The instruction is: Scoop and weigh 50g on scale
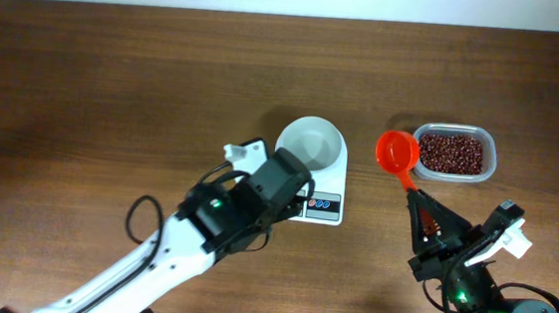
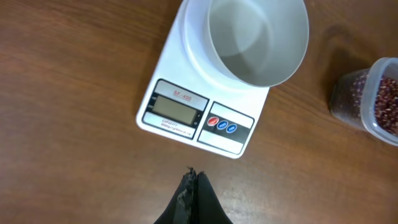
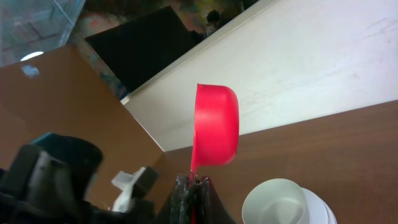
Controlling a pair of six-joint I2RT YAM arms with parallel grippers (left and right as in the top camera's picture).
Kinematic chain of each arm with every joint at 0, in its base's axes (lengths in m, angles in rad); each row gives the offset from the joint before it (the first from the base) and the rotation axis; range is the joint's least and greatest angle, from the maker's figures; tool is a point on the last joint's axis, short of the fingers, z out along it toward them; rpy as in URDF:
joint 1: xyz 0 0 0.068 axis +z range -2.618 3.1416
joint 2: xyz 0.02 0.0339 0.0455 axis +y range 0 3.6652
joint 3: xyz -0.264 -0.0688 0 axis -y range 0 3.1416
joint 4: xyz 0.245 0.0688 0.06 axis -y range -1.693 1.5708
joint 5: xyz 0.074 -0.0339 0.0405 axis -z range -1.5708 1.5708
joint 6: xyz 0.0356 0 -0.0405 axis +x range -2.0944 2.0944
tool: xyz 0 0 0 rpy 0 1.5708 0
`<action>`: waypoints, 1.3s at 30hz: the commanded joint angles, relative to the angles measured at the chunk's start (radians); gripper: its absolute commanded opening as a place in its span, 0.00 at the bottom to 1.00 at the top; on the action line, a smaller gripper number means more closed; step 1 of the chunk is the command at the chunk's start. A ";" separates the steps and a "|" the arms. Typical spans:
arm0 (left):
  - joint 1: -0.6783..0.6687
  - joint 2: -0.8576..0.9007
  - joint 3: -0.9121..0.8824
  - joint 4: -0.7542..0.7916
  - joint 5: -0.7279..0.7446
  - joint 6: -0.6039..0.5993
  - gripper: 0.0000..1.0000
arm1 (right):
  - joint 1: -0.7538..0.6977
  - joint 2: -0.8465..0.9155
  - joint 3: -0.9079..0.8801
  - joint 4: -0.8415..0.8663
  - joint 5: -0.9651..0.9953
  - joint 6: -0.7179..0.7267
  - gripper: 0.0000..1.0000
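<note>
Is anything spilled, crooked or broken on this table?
Nothing stands out. The beans are all inside their tub, none on the table. The white bowl sits squarely on the scale, empty. The right hand holds the red scoop, empty, near the tub.

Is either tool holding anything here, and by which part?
The right tool grips the red scoop by its handle; the left tool is shut on nothing.

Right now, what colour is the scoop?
The scoop is red, clearest in the right wrist view.
</note>
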 commanded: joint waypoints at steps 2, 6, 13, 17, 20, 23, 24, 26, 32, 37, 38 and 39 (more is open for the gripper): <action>-0.045 0.165 -0.013 0.099 -0.024 0.002 0.00 | -0.008 -0.007 0.026 -0.029 0.048 -0.004 0.04; -0.051 0.311 -0.013 0.199 -0.024 0.002 0.00 | -0.008 -0.007 0.026 -0.033 0.076 -0.004 0.04; -0.051 0.421 -0.013 0.269 -0.021 0.002 0.00 | -0.008 -0.007 0.026 -0.045 0.249 -0.004 0.04; -0.051 0.459 -0.013 0.292 -0.020 0.002 0.00 | -0.008 -0.007 0.026 -0.082 0.307 -0.004 0.04; -0.056 0.477 -0.013 0.312 -0.020 0.002 0.00 | -0.008 -0.007 0.026 -0.096 0.311 -0.004 0.04; -0.065 0.497 -0.013 0.341 -0.020 0.002 0.00 | -0.008 -0.006 0.026 -0.097 0.336 -0.004 0.04; -0.067 0.504 -0.013 0.351 -0.021 0.002 0.00 | -0.008 -0.006 0.026 -0.097 0.336 -0.004 0.04; -0.067 0.512 -0.013 0.360 -0.020 0.002 0.00 | -0.008 -0.005 0.026 -0.101 0.337 -0.004 0.04; -0.067 0.512 -0.013 0.365 -0.021 0.002 0.00 | -0.008 -0.005 0.026 -0.104 0.338 -0.004 0.04; -0.068 0.525 -0.013 0.384 -0.020 0.002 0.00 | -0.008 -0.005 0.026 -0.104 0.338 -0.004 0.04; -0.068 0.525 -0.013 0.386 -0.020 0.002 0.00 | -0.008 -0.005 0.026 -0.104 0.338 -0.004 0.04; -0.068 0.525 -0.013 0.387 -0.020 0.002 0.00 | -0.008 -0.005 0.026 -0.104 0.338 -0.004 0.04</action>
